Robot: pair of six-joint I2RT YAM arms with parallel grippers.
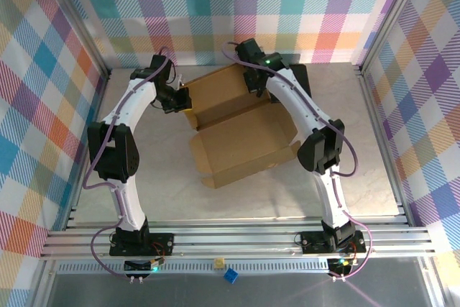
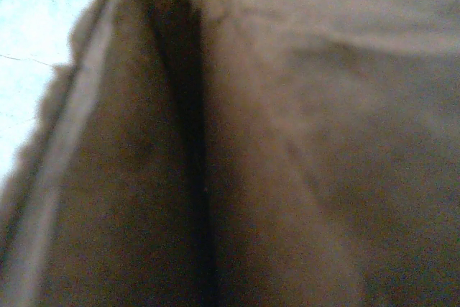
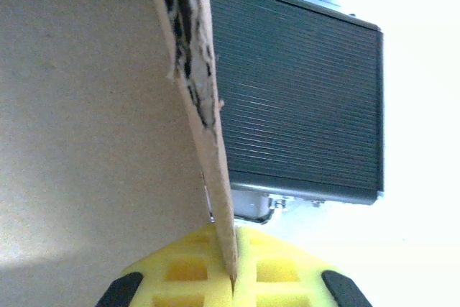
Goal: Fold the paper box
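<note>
The box (image 1: 244, 141) was found lying open in the middle of the table (image 1: 158, 192), its lid panel toward the far wall. A ragged cardboard edge was pinched tight between the yellow pads (image 3: 280, 271) of the right gripper (image 3: 232, 278), with the black case (image 3: 302, 106) just behind. The left gripper (image 1: 184, 98) was closed up at the box's far-left corner; whether cardboard was caught there could not be told.

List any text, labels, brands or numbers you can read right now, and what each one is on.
No readable text anywhere.
paper box: plain brown cardboard, no print.
black case: ribbed face, no label visible.
small blue object: too small to tell any marking.
</note>
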